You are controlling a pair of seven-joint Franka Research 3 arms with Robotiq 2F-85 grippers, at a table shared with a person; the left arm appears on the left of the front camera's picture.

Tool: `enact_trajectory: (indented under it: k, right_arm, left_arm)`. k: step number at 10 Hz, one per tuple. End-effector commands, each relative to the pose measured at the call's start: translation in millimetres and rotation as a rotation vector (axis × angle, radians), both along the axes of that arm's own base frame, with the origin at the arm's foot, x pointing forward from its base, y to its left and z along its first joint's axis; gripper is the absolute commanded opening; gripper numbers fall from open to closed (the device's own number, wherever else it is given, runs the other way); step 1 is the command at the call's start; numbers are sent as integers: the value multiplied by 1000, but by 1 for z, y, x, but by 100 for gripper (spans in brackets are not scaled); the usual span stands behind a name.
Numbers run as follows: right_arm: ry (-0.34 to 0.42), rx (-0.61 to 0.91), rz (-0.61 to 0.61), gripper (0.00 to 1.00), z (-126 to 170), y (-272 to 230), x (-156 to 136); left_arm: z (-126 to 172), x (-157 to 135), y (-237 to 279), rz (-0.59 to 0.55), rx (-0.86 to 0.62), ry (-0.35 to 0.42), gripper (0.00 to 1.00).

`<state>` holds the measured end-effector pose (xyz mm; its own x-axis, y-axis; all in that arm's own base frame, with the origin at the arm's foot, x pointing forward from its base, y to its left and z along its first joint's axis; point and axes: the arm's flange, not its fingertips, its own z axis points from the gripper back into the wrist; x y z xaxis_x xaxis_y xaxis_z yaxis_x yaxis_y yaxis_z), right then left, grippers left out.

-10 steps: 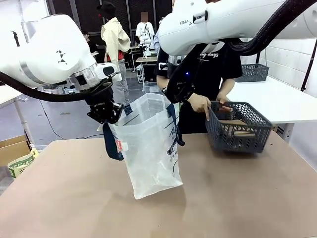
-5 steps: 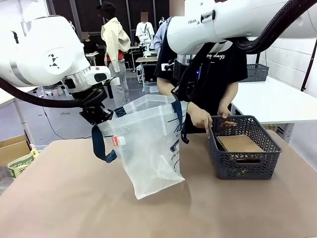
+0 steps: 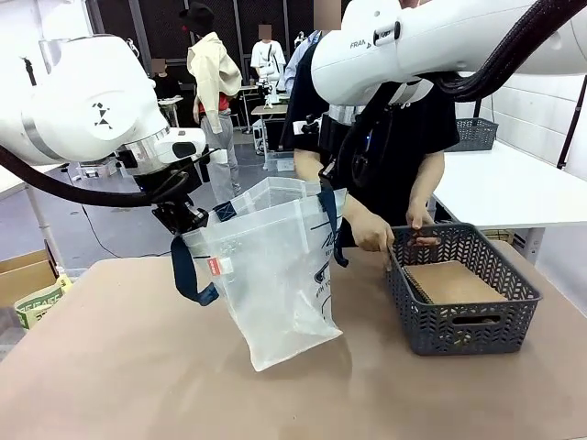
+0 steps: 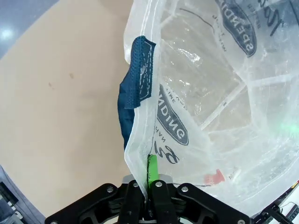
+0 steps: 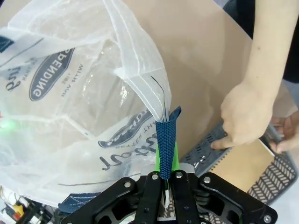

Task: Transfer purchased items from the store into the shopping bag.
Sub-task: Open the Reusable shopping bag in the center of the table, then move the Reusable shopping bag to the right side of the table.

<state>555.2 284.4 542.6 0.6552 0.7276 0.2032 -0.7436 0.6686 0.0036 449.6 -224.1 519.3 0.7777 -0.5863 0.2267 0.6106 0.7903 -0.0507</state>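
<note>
Left wrist view: left jaws pinched shut on shopping bag (image 4: 201,93) rim near red tag (image 4: 214,177); right wrist view: right jaws shut on its navy strap (image 5: 166,144); front view: bag held open mid-table (image 3: 110,367), store (image 3: 463,325) at right holding flat tan pack (image 3: 454,280), person's hand (image 3: 371,234) on its far-left corner.

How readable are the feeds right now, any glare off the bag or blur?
Front view: sharp, evenly lit, soft shadow under the shopping bag on the table. Left wrist view: sheen on the bag's plastic washes out some folds; the print is legible. Right wrist view: the bag's brightest folds are nearly blown out white; the person's hand and the basket look crisp.
</note>
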Motion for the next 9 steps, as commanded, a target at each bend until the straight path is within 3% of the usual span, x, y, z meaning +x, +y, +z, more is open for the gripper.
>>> enact_trajectory:
  k: [1,2,9]
  right_arm:
    - [-8,32,45,0,-9,-3,-3]
    - [0,0,0,0,0,0,0]
    - [0,0,0,0,0,0,0]
  left_arm:
    - [-1,-1,0,-3,1,5,0]
    - [-1,-1,0,-3,1,5,0]
    - [-1,-1,0,-3,1,5,0]
